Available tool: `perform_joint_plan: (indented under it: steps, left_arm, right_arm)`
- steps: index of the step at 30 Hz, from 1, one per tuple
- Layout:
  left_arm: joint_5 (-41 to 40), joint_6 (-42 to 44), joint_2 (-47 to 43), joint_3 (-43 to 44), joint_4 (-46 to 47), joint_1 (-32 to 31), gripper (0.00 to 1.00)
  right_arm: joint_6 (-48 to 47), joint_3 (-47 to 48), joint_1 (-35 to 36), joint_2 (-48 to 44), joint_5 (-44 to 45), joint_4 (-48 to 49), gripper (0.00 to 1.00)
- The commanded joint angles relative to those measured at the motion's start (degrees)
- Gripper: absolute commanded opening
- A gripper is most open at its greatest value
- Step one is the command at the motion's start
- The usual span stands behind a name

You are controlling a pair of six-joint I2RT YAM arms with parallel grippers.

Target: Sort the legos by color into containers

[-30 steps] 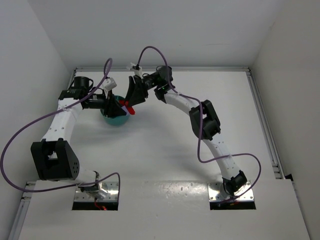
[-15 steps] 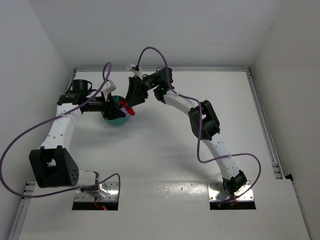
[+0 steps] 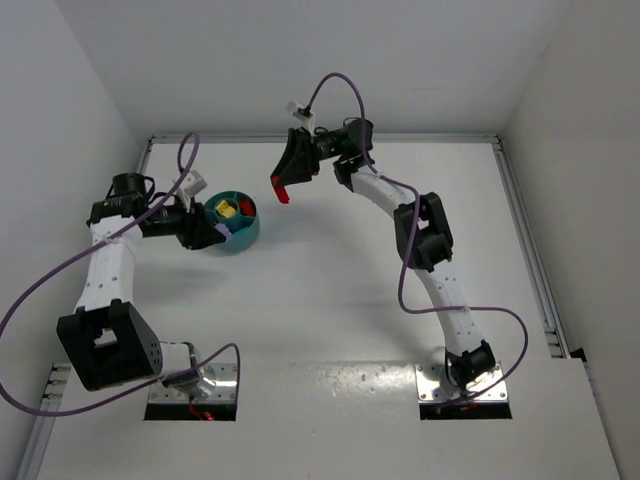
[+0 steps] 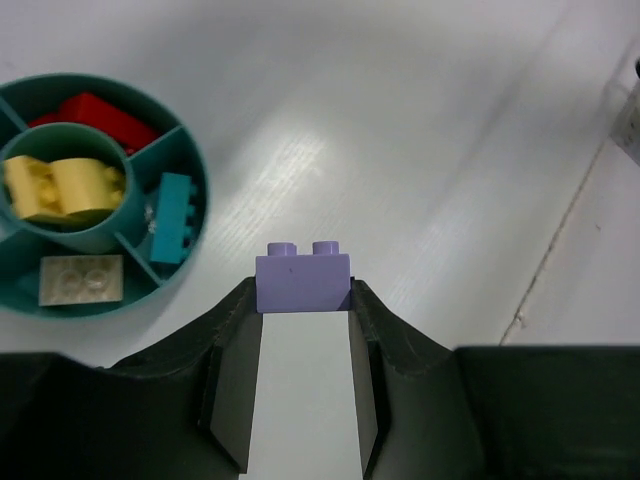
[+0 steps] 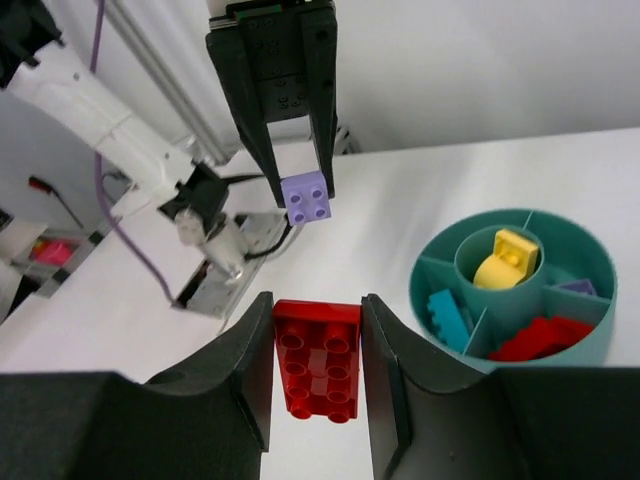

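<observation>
The round teal bowl (image 3: 247, 232) stands at the back left of the table and also shows in the left wrist view (image 4: 192, 165) and the right wrist view (image 5: 594, 343). It holds yellow bricks (image 4: 62, 186) in the middle cup, red bricks (image 4: 105, 118), a teal brick (image 4: 171, 218) and a pale brick (image 4: 82, 279) in outer compartments. My left gripper (image 3: 212, 229) is shut on a lilac brick (image 4: 303, 283), just left of the bowl. My right gripper (image 3: 282, 188) is shut on a red brick (image 5: 318, 358), raised right of the bowl.
White walls enclose the table. A metal rail (image 3: 528, 240) runs along the right edge. Purple cables (image 3: 60, 262) loop from both arms. The arm bases (image 3: 190, 385) sit at the near edge.
Both grippers have drawn away from the bowl: the left moved left with the lilac brick, the right moved up and right with the red brick. The bowl's inside is now uncovered.
</observation>
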Motion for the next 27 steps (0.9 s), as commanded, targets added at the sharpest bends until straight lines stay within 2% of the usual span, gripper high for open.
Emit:
perform_joint_plan:
  steps: [1, 3, 4, 5, 6, 11, 14, 22, 27]
  left_arm:
    - [3.6, -9.0, -2.2, 0.2, 8.4, 4.1, 0.04]
    - [4.3, -12.2, -2.7, 0.2, 11.0, 5.4, 0.04]
    - [4.3, -13.7, -2.7, 0.2, 12.4, 5.4, 0.04]
    - [4.3, -14.4, -2.7, 0.2, 12.9, 6.2, 0.04]
    - [4.3, -14.9, -2.7, -0.4, 12.9, 6.8, 0.04]
    - [4.3, -17.9, -3.3, -1.2, 17.0, 7.3, 0.04]
    - [4.3, -18.6, -2.7, -1.7, 18.3, 7.3, 0.04]
    - [3.8, -19.7, -2.2, -2.2, 19.4, 7.3, 0.04]
    - [3.3, -19.7, -2.2, -2.7, 19.4, 7.3, 0.04]
  right_arm:
    - [-8.7, -0.8, 1.9, 0.9, 7.5, -4.1, 0.0]
    - [-24.2, -3.7, 2.5, -1.2, 14.1, -12.7, 0.0]
    - [-31.5, -4.3, 2.5, -2.4, 16.9, -26.1, 0.0]
    - [-39.5, -3.1, 3.8, -4.1, 22.8, -33.7, 0.0]
    - [-51.1, -2.4, 3.8, -4.1, 25.3, -39.1, 0.0]
    - [-55.3, 4.0, 5.2, -0.5, 31.3, -46.9, 0.0]
    - [-56.4, 0.1, 5.2, -1.2, 32.7, -44.2, 0.0]
    - [-58.6, 0.6, 5.7, -0.6, 33.3, -45.9, 0.0]
    - [-56.3, 0.6, 6.2, 0.4, 34.3, -42.7, 0.0]
